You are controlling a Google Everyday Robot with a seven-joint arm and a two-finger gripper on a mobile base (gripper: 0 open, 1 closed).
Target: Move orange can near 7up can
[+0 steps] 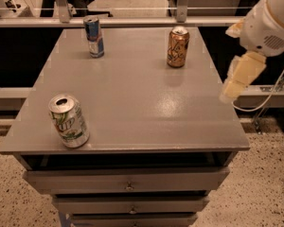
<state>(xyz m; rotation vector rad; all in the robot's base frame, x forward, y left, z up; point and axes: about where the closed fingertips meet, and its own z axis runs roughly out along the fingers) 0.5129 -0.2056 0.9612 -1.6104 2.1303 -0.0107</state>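
Camera view: we locate the gripper [228, 92] off the worktop's [142, 103] right edge, its state we cannot tell; orange can [178, 47] rear right, 7up can [68, 121] front left.

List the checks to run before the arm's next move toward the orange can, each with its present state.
1. Orange can stands upright at the far right of the table: ok.
2. 7up can stands upright at the near left corner, with bare tabletop beside it: ok.
3. Gripper hangs off the table's right edge, touching no can: ok.
4. Slim blue-and-silver can at the far left lies off the straight line between the two cans: ok.
5. Orange can near the 7up can: not ok, they sit at opposite corners.
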